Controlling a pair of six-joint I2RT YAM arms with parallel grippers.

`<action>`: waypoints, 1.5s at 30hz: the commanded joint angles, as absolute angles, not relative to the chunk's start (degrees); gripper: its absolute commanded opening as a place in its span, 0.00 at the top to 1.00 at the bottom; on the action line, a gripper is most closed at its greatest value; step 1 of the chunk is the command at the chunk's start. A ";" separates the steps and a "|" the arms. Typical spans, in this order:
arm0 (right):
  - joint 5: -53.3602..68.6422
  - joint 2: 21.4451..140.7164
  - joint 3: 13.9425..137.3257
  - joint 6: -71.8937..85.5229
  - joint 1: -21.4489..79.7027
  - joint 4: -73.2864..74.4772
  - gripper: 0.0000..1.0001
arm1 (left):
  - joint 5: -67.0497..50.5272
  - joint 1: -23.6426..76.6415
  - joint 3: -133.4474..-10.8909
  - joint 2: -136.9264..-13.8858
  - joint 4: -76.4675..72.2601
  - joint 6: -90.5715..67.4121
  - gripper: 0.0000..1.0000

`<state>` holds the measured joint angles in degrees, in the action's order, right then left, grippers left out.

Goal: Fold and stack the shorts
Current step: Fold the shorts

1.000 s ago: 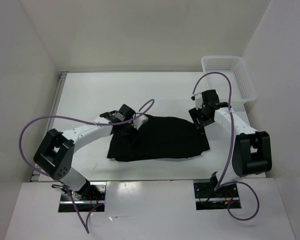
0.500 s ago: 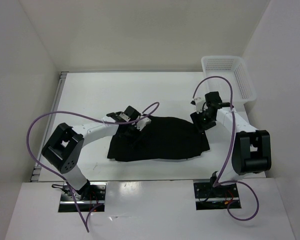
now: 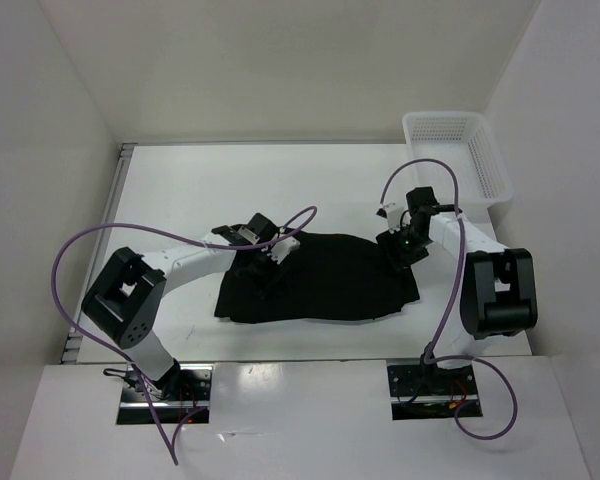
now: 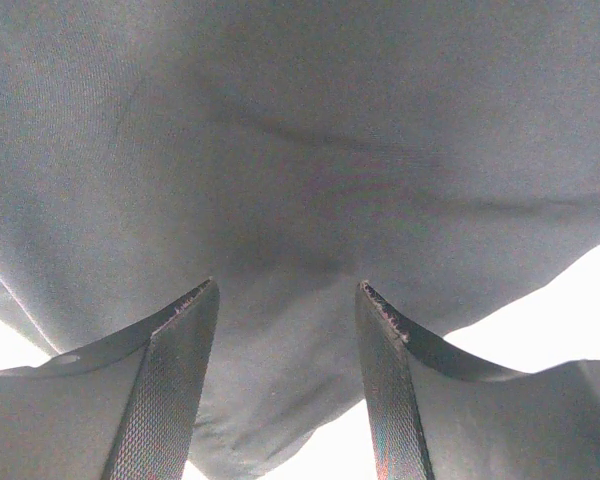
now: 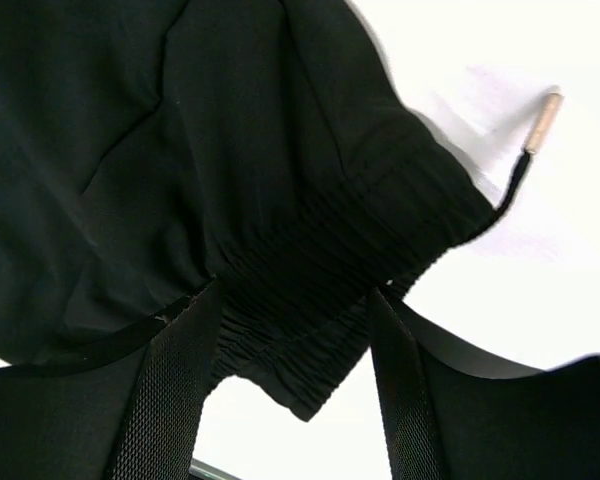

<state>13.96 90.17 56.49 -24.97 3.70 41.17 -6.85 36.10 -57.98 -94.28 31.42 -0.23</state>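
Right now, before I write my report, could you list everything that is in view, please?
shorts: one, black, spread in the middle of the table
drawstring tip: one, beige on a black cord, on the table beside the waistband
basket: one, white mesh, far right corner of the table
table: one, white, under everything
cables: two, purple, one looping along each arm
left arm: one, white and black, jaws apart over the shorts' left part
right arm: one, white and black, jaws apart with the waistband between them
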 commanded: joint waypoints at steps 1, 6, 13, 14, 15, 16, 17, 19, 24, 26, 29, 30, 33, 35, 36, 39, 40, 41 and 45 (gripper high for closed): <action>14.50 92.11 56.95 -24.96 3.78 40.78 0.35 | -6.77 36.30 -57.83 -92.37 31.82 0.00 0.35; 15.82 93.33 57.48 -26.10 4.31 40.78 0.58 | -6.77 36.30 -57.83 -92.37 31.29 0.00 0.35; 19.68 90.53 59.15 -26.02 3.78 41.39 1.00 | -6.77 36.30 -58.36 -92.37 31.29 0.00 0.34; 20.91 89.57 60.72 -26.02 3.26 42.09 1.00 | -6.77 36.30 -58.36 -92.37 31.29 0.00 0.34; 24.31 88.78 61.69 -26.02 1.69 43.06 1.00 | -6.77 36.30 -58.36 -92.37 31.29 0.00 0.34; 26.00 88.77 63.53 -26.02 0.80 44.81 1.00 | -6.16 36.30 -57.84 -92.37 31.29 0.00 0.34; 27.49 88.16 64.24 -25.41 -0.60 45.43 1.00 | -6.15 36.30 -57.83 -91.85 31.29 0.00 0.34; 29.00 87.55 64.86 -23.74 -1.14 45.44 1.00 | -5.54 36.30 -57.83 -91.85 31.29 0.00 0.34; 29.00 87.54 64.16 -22.32 -3.16 44.83 1.00 | -5.01 36.30 -57.22 -91.85 31.29 0.00 0.34; 28.30 87.54 63.54 -19.70 -4.30 43.00 1.00 | -5.01 36.30 -57.22 -91.85 31.29 0.00 0.34; 24.36 89.91 62.84 -12.68 -6.06 38.51 0.89 | -5.01 36.30 -57.22 -91.85 30.76 0.00 0.34; 22.08 90.52 62.15 -10.48 -6.06 35.02 0.77 | -5.01 36.30 -57.22 -91.85 30.76 0.00 0.34; 15.83 92.29 62.66 -8.17 -6.06 32.26 0.31 | -5.01 36.30 -57.91 -93.08 30.76 0.00 0.33; 10.76 92.90 63.98 -9.75 -6.06 32.26 0.24 | -4.39 36.30 -58.53 -93.69 30.76 0.00 0.33; 9.59 92.90 63.98 -10.45 -6.06 32.26 0.20 | -4.39 36.30 -58.54 -94.30 30.15 0.00 0.33; 11.32 92.90 63.98 -14.67 -6.06 35.66 0.17 | -4.39 36.30 -59.06 -95.00 30.15 0.00 0.32; 12.82 92.90 63.38 -16.07 -6.06 36.73 0.17 | -4.39 36.30 -59.85 -95.53 30.15 0.00 0.32; 13.35 92.90 62.59 -17.13 -5.37 37.26 0.17 | -4.39 36.30 -60.72 -95.54 30.15 0.00 0.30; 12.04 93.51 57.93 -20.39 -4.75 36.74 0.15 | -4.39 36.30 -62.49 -97.20 29.44 0.00 0.30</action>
